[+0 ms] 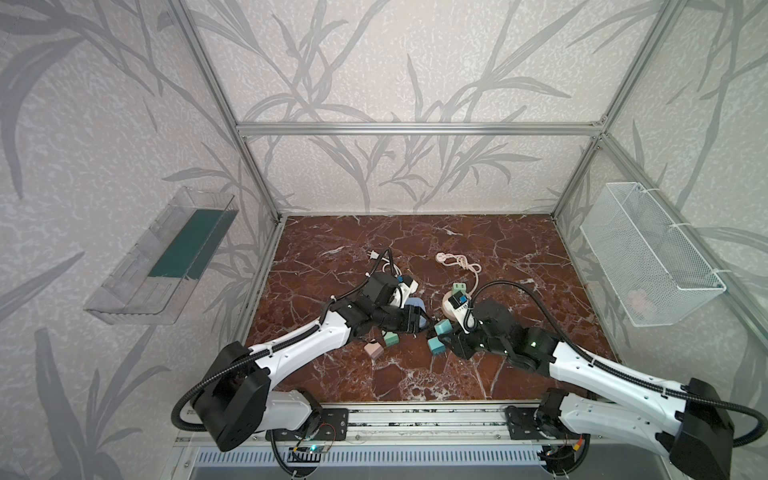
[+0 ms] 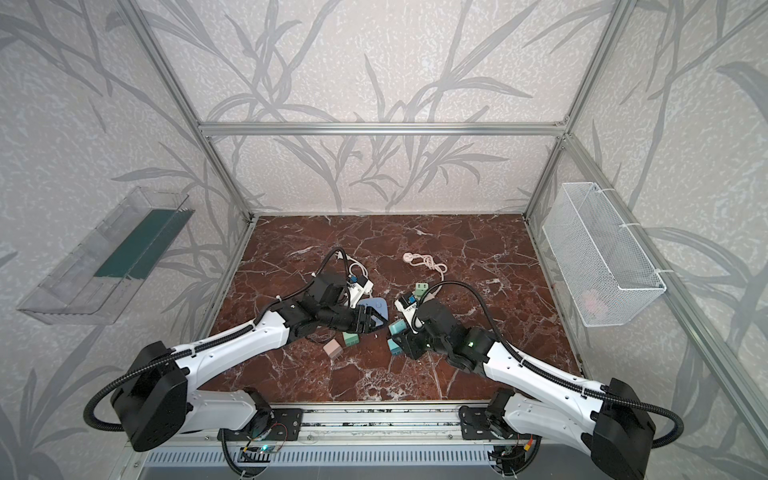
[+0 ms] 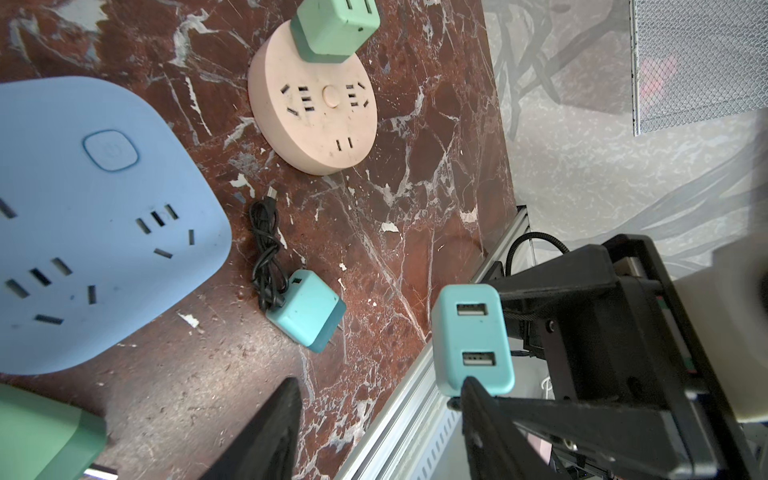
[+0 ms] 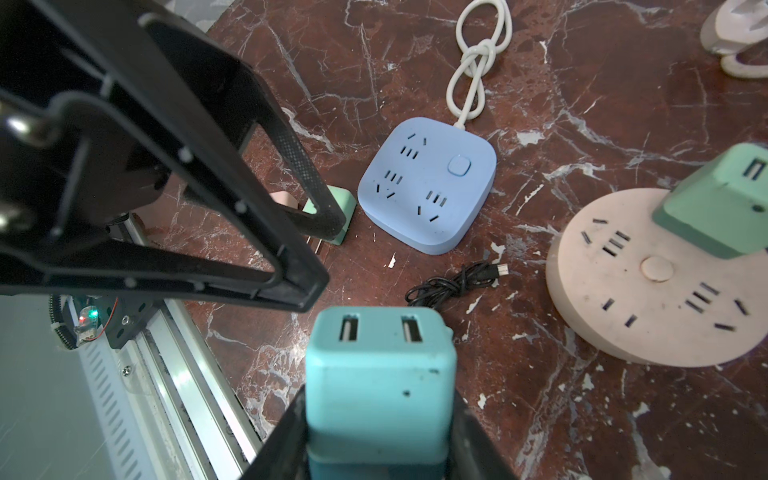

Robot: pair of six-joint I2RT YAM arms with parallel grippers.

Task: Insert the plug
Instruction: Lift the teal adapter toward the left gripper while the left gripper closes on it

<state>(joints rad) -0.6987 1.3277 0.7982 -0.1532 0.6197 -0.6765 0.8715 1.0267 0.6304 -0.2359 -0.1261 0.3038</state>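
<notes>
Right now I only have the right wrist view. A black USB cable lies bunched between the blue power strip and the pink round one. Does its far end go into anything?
Observer: Yes. The left wrist view shows the black USB cable running to a second teal charger that lies on the table. It is hidden from you by the teal charger in the right gripper.
Operator: The left gripper hides something green and pink near the blue power strip. What is it?
Observer: In a top view, two loose chargers lie beside each other on the table: a green charger and a pink charger.
</notes>
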